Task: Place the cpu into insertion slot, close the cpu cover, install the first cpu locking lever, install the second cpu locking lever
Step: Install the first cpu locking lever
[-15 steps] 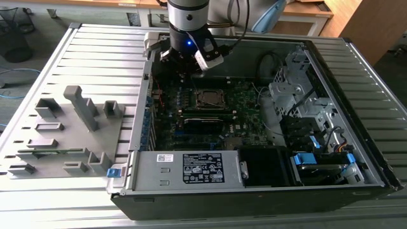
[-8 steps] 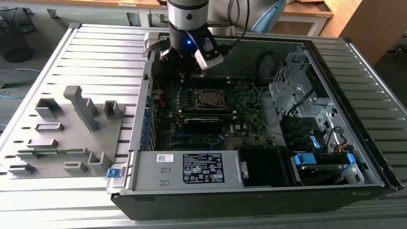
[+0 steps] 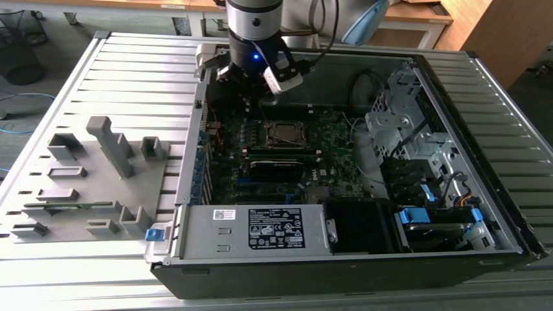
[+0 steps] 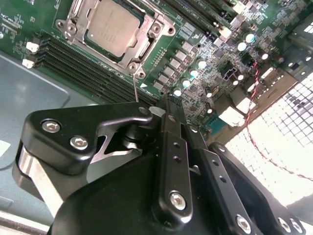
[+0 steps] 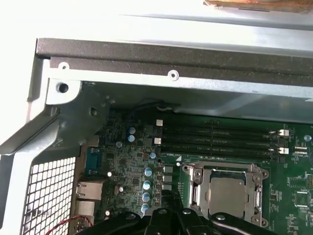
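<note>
Cpu (image 4: pixel 113 27) seated in the insertion slot (image 4: pixel 87 35) under the lowered cpu cover (image 4: pixel 146 41). Pincer (image 4: pixel 165 104), tips pressed together and empty, beside a raised locking lever (image 4: pixel 135 87). Slipping off that thin wire risks gouging the motherboard (image 4: pixel 205 49).

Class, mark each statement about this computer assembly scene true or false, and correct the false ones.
1. The cpu lies flat on the board inside the computer case. True.
2. The cpu cover stands upright, swung open. False: it lies flat, framing the cpu.
3. The gripper holds the cpu. False: the gripper is over the board beside the cover, apart from the cpu.
4. Long memory slots run alongside the cpu cover. True.
5. The grey fixture stands on the exterior view's right of the case. False: it stands on that view's left.
</note>
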You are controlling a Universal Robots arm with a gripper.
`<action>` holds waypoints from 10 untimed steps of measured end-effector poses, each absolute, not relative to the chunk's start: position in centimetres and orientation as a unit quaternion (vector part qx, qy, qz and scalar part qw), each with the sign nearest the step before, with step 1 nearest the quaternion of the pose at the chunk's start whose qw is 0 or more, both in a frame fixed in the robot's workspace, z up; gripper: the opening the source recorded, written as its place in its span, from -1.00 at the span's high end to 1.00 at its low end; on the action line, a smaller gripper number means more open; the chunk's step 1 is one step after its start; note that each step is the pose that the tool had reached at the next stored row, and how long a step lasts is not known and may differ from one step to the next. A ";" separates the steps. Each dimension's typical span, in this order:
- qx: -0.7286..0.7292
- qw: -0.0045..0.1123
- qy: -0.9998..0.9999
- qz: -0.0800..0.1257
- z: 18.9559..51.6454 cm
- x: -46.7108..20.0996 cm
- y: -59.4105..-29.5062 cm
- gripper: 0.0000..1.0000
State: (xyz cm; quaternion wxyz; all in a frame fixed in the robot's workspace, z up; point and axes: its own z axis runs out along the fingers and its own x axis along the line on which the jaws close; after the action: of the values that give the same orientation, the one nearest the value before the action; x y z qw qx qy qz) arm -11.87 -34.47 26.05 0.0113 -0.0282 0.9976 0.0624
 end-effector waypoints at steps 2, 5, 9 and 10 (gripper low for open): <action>-0.028 0.011 0.998 0.064 26.1 -12.0 -34.4 0.79; -0.028 0.011 0.998 0.064 26.0 -12.2 -34.3 0.79; -0.028 0.011 0.998 0.064 25.9 -12.2 -33.8 0.79; -0.028 0.011 0.998 0.064 25.9 -12.2 -33.7 0.79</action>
State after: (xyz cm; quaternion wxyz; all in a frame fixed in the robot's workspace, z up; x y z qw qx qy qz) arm -12.20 -33.66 25.92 0.0114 -0.0282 0.9975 0.0637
